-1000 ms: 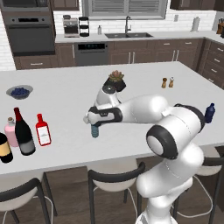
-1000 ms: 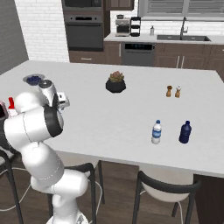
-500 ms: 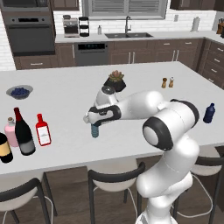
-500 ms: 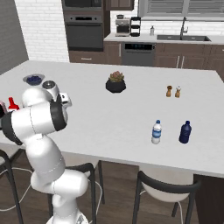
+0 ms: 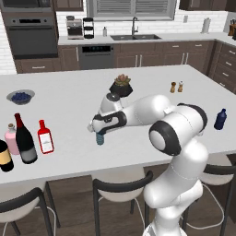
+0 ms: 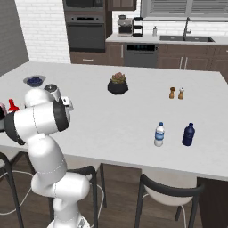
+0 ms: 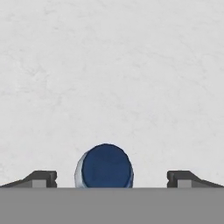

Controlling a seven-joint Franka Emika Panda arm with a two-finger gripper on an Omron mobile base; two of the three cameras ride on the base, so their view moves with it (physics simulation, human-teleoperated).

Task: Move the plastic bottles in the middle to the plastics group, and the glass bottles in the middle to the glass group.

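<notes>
Big white island [image 5: 69, 106] carrying everything, sorted by material: glass at the left end, plastic off to the right. Left cluster: wine bottle [image 5: 24, 140], flat red bottle [image 5: 45, 137], pink flask [image 5: 11, 140] and dark bottle [image 5: 4, 156] packed close, so the two glass strays apparently parked right beside their group already. Far right: clear bottle [image 6: 159, 135] and navy bottle [image 6: 188, 135] side by side, well apart from the middle. Arm stretched low and leftward across the counter, elbow high, wrist turned down. Gripper [image 7: 106, 177] poised straight over the small blue bottle [image 5: 99, 138], blue cap [image 7: 106, 166] centred between the fingertips. Jaws wide apart, nothing clamped. Contact with the bottle hard to judge from here; probably none yet.
</notes>
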